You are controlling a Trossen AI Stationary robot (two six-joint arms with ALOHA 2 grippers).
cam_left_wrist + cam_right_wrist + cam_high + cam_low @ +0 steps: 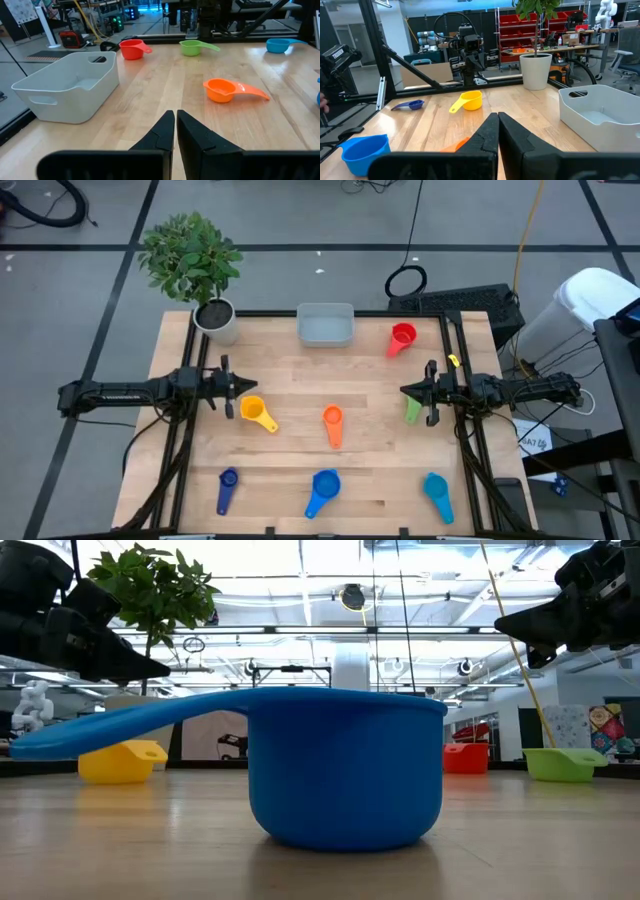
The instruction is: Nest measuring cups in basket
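Measuring cups lie scattered across a wooden table [300,380], none yet in the basket [325,325], which sits bare at the far edge, midway between the arms. The red cup [402,337] rests near the basket's right, the green cup [412,410] just beside the right gripper [405,390], the yellow cup [258,413] just beside the left gripper [250,385]. The orange cup [333,425] lies mid-table, and along the near edge sit the dark blue cup [227,488], the bright blue cup [323,490] and the teal cup [437,495]. A potted plant [205,280] stands at the far left corner.

Both arms hover above the table at its sides, pointing inward. The wrist views show each pair of jaws clenched, with nothing between them.

Nesting has not begun, by the look of it. The cups appear to be thin, stiff plastic, likely very light and somewhat slick, so a nudge could send one skating over the wood. Each flat handle sticks out from the rim, well above the table, leaving room for a finger to get under; pinching one wall of the bowl, one finger inside and one outside, looks like the surer hold. The sizes differ, so the largest would probably need to go into the basket first for the others to stack inside it. The basket also looks light and could shift if bumped.
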